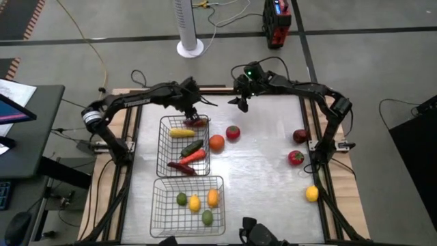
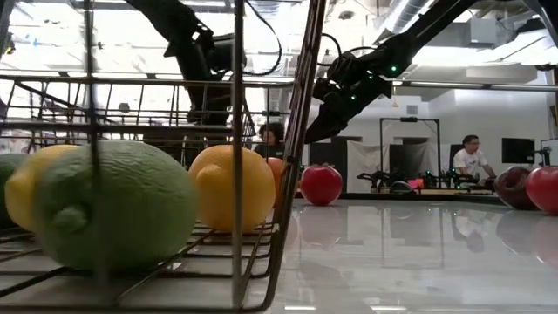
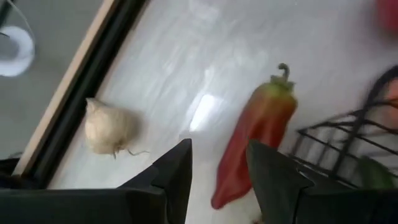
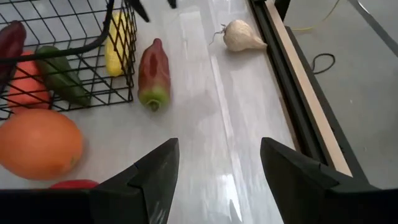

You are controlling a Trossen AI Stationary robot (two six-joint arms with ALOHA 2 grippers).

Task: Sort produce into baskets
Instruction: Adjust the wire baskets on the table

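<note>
The left pincer (image 1: 193,115) is being held over the far corner of the far basket (image 1: 164,147), its fingers (image 3: 177,171) parted and gripping nothing; in the left wrist view, the red pepper (image 3: 258,140) is lying on the bench (image 1: 259,171) just beyond those fingers, beside the basket's wire wall, with the garlic (image 3: 109,129) near the bench's dark edge rail. The right pincer (image 1: 242,102) is being held above the far middle of the bench, likewise released and empty; in the right wrist view, the pepper (image 4: 153,74) is being shown just outside the basket (image 4: 62,99) and the garlic (image 4: 242,35) apart from it, near the rail. Inside the far basket, the corn (image 1: 181,132), cucumber (image 1: 192,147), carrot (image 1: 193,157) and chilli (image 1: 181,167) are lying. Just beside that basket, the orange (image 1: 216,142) and a red tomato (image 1: 233,132) are resting on the bench. In the near basket (image 1: 158,205), a lime (image 1: 181,199), a lemon (image 1: 194,202), an orange fruit (image 1: 212,197) and a second green fruit (image 1: 207,218) are being contained. Along the right side of the bench, well apart from both baskets, a dark red fruit (image 1: 300,136), a red fruit (image 1: 295,158) and a yellow fruit (image 1: 312,194) are lying. In the low view, a person (image 2: 472,157) is sitting in the room behind.
</note>
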